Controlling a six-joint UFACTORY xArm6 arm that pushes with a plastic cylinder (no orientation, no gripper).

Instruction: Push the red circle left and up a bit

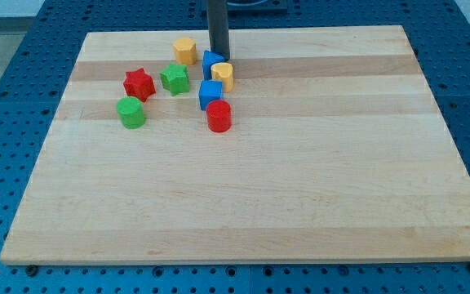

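My tip [218,52] rests at the board's [300,204] top edge, holding nothing, just above a blue block [212,62]. Red circle [219,116] lies below-right of the blue cube [210,93]; green circle [130,112] sits well to its left.

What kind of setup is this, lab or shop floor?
Likely a robotics lab bench. A wooden board lies on a blue perforated table, small coloured blocks such as the red circle sit on it, and my tip rests just above the cluster.
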